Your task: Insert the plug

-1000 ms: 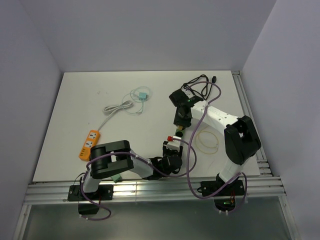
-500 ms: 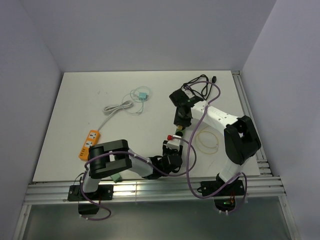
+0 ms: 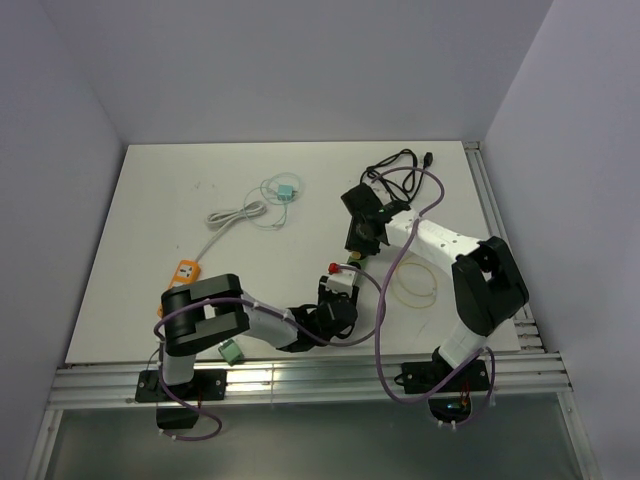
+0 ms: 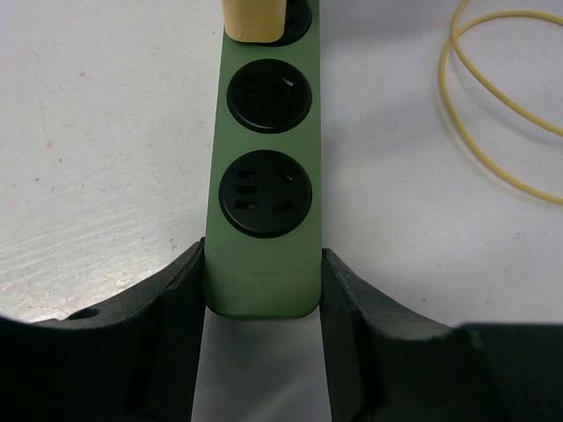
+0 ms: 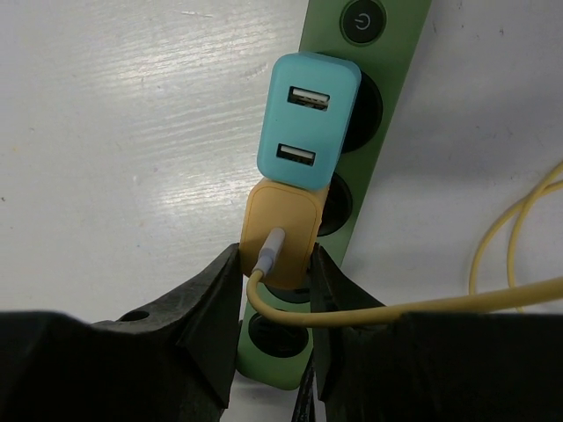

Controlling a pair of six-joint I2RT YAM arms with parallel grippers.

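While the strip [image 4: 264,176] sits clamped at its end in the left gripper [image 4: 261,290], the right gripper [image 5: 274,272] pinches the plug [image 5: 281,224], set in a socket beside the charger [image 5: 308,119]. Insertion looks nearly done; seating it fully and letting go remain. No writing shows, only a power symbol [image 5: 362,19].

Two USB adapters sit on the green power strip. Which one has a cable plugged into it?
The yellow adapter, between the right fingers; the teal adapter next to it shows two empty USB ports.
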